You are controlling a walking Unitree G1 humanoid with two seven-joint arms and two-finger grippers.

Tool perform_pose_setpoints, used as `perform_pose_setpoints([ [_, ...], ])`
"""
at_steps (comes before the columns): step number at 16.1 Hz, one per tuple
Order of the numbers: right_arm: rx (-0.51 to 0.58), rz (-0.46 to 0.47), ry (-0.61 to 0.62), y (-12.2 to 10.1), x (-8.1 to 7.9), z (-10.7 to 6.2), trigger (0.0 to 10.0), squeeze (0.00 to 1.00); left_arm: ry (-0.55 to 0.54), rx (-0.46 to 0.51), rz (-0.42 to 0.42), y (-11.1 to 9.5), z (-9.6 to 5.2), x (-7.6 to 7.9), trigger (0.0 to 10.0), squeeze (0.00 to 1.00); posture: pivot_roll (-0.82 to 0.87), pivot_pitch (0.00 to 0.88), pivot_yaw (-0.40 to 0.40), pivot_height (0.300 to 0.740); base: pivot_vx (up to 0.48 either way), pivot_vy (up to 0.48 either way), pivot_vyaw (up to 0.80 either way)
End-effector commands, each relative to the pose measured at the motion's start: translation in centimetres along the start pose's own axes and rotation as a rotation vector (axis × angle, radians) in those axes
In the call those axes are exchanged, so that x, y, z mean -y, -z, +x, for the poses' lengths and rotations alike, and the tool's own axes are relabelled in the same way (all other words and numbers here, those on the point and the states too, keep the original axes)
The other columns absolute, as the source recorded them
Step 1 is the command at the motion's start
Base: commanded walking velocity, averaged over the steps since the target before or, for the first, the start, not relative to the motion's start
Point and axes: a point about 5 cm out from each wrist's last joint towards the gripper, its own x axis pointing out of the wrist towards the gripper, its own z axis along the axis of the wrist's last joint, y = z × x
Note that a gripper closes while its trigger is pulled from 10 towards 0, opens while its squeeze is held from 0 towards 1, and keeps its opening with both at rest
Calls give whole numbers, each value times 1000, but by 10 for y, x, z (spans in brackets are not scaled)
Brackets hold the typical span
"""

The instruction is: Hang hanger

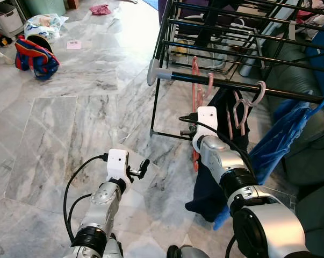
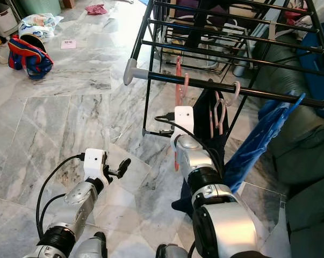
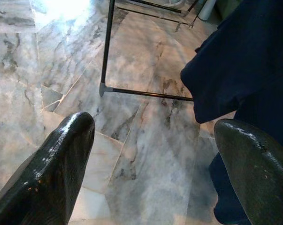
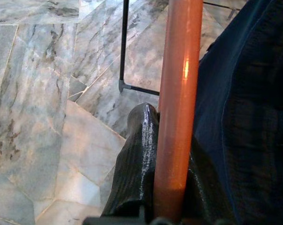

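While raised beside the drying rack (image 1: 215, 32), grips an orange-red hanger (image 4: 176, 108) with the right gripper (image 4: 153, 187), one black finger (image 4: 136, 159) pressed flat against the bar; hides the other finger partly behind the bar, in front of a dark navy garment (image 1: 218, 183). Holds that hanger just below the rack's front rail (image 1: 226, 83), close against the navy cloth. Cannot tell whether its hook sits on the rail.

Counts one more hanger on the same rail: a pale pink one (image 1: 247, 105) further along toward the robot's right. Shows a blue cloth (image 1: 282, 134) draped just beyond the pink hanger, and dark green upholstery (image 1: 312, 156) behind it.

Keeps the left gripper (image 1: 140, 171) high over the marble floor (image 1: 70, 123), well apart from the rack, two fingers (image 3: 57, 164) spread wide around nothing. Shows the rack's foot bar (image 3: 146, 92) and the navy hem ahead of them.

Leaves, far across the floor on the robot's left, one red-and-blue bag (image 1: 35, 56), one printed plastic bag (image 1: 43, 24), one small pink card (image 1: 73, 44) and one crumpled pink cloth (image 1: 100, 9).
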Motion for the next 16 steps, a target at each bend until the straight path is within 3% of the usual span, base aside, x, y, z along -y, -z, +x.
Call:
perform_pose_setpoints([
  [1, 18, -14, 10, 0, 2, -1, 10000, 1000, 21, 14, -21, 3, -2, 3, 10000, 0, 137, 198, -86, 740, 0, 0, 0],
  [5, 23, -22, 15, 0, 4, -1, 10000, 1000, 162, 169, -61, -17, -8, 14, 10000, 0, 137, 196, -84, 740, 0, 0, 0],
  [7, 25, -26, 19, 0, 5, -1, 10000, 1000, 137, 240, -38, -32, -9, 8, 10000, 0, 136, 196, -84, 740, 0, 0, 0],
  [9, 26, -32, 24, 0, 6, -1, 10000, 1000, 41, 306, -5, -49, -10, -8, 10000, 0, 139, 197, -84, 740, 0, 0, 0],
  [10, 27, -33, 24, 0, 6, -1, 10000, 1000, 20, 324, -3, -54, -10, -12, 10000, 220, 139, 197, -84, 740, 0, 0, 0],
  [11, 28, -33, 25, 0, 6, -1, 10000, 1000, -29, 366, 8, -64, -11, -19, 10000, 886, 142, 197, -84, 740, 0, 0, 0],
  [12, 28, -33, 25, 0, 6, -1, 10000, 1000, -66, 408, 8, -76, -11, -23, 10000, 1000, 142, 197, -83, 740, 0, 0, 0],
  [16, 30, -31, 23, -1, 5, -1, 10000, 1000, -75, 549, 25, -114, -11, -18, 10000, 1000, 142, 198, -79, 740, 0, 0, 0],
])
